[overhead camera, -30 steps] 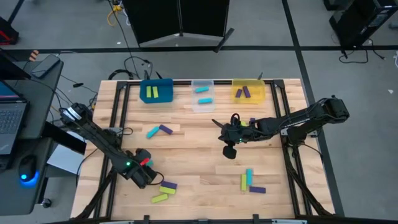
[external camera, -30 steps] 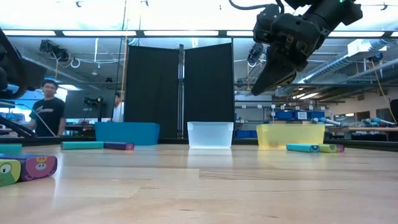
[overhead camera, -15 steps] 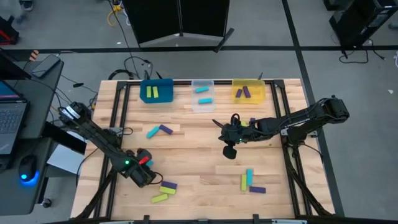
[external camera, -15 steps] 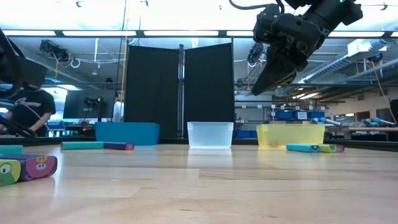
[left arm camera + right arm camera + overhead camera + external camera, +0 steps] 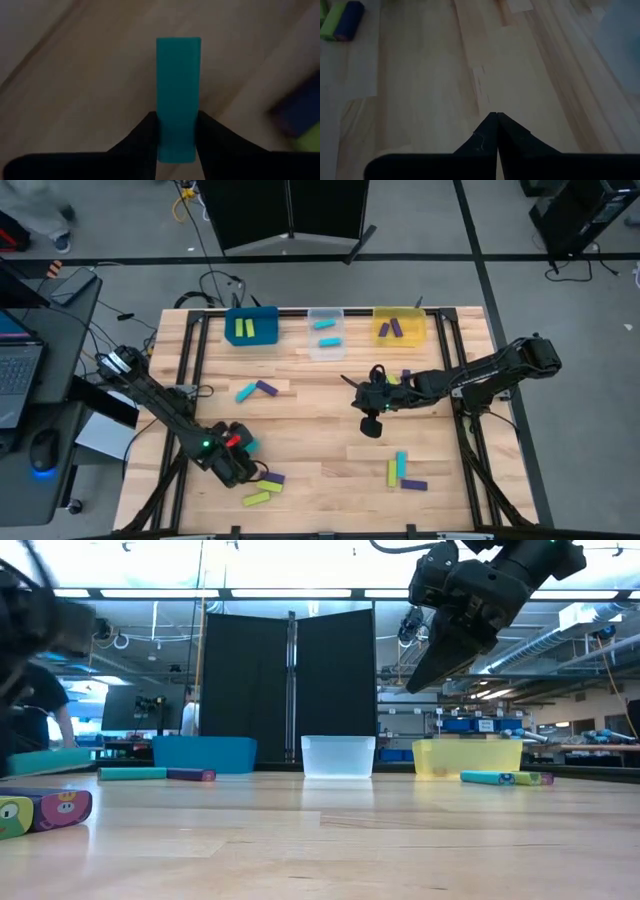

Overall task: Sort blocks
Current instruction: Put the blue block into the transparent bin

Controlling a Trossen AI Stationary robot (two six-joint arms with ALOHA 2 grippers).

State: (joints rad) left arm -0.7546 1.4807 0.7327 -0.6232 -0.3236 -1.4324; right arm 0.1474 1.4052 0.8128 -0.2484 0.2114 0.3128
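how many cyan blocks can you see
6, maybe more hidden: two in the clear bin (one, one), one left of centre beside a purple block, one at front right, one in front of the yellow bin, one gripped by the left hand.

Lighting: bright overhead ceiling strips [image 5: 300, 593], even on table [image 5: 320, 430]. Wrist views dim, soft-focus. Motion blur at low view's left edge.
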